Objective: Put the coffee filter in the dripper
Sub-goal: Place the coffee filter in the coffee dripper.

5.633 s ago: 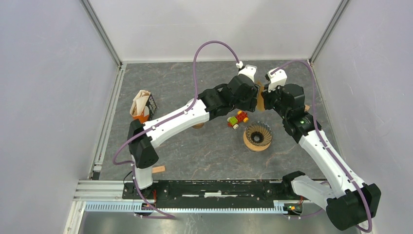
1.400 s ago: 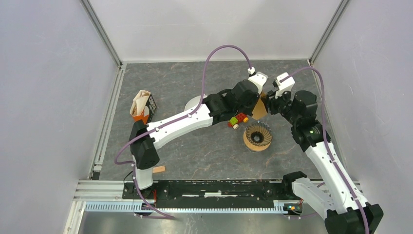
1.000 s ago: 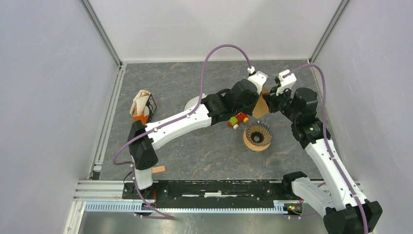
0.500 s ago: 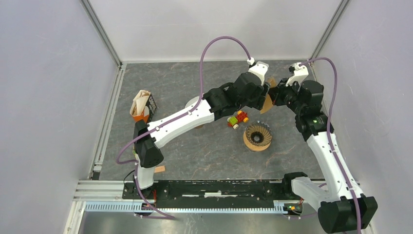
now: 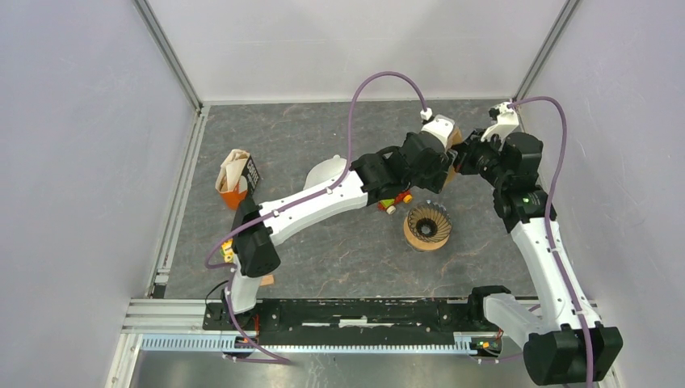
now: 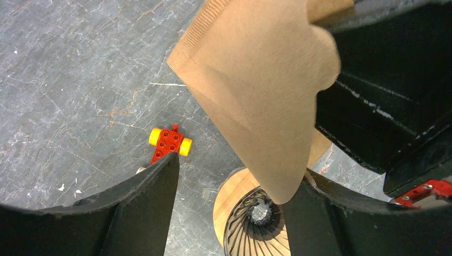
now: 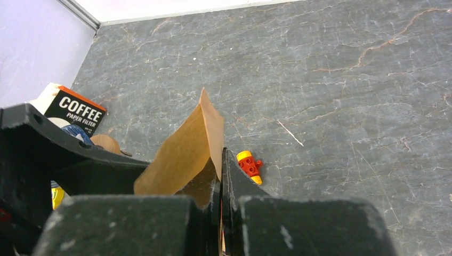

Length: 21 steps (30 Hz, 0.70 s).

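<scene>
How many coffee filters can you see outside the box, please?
1: the coffee filter pinched in the right gripper, held in the air behind the dripper. Brown paper also sticks out of the filter box at the left; how many are in there is hidden.

You've got two arms in view, the left arm point(image 5: 311, 200) and the right arm point(image 5: 543, 255), so two grippers: the left gripper point(image 6: 237, 173) and the right gripper point(image 7: 220, 162). Count one loose coffee filter point(image 6: 256, 80) at the upper right of the overhead frame, one dripper point(image 5: 427, 226) right of centre, one brick toy car point(image 6: 169, 143), one filter box point(image 5: 251, 172) at the left, one white rounded object point(image 5: 325, 171), and one small wooden block point(image 5: 262, 280) at the lower left.
</scene>
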{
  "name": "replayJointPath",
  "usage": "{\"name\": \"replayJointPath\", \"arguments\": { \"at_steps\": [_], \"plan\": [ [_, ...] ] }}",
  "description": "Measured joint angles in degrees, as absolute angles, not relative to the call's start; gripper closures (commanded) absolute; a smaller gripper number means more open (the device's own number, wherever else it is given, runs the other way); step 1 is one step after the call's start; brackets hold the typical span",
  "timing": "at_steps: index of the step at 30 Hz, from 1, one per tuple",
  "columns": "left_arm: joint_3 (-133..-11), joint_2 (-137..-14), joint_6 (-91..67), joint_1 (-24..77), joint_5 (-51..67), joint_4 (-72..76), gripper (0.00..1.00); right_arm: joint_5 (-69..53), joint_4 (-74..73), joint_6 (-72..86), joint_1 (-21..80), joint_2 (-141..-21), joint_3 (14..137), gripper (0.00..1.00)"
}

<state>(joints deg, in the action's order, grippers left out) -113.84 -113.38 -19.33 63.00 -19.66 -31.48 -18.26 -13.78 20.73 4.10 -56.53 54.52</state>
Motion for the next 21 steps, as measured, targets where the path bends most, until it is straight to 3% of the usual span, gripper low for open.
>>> {"name": "replayJointPath", "arguments": {
  "at_steps": [8, 21],
  "plan": [
    [-113.8, -114.1, -19.3, 64.3, -22.3, -31.9, 0.40, -19.5, -13.8, 22.3, 3.1, -56.5, 54.5, 1.00],
    [-113.8, -114.1, -19.2, 64.4, -23.9, -31.9, 0.75, -19.8, -12.7, 22.8, 2.7, -56.2, 52.8, 1.00]
  ]
}}
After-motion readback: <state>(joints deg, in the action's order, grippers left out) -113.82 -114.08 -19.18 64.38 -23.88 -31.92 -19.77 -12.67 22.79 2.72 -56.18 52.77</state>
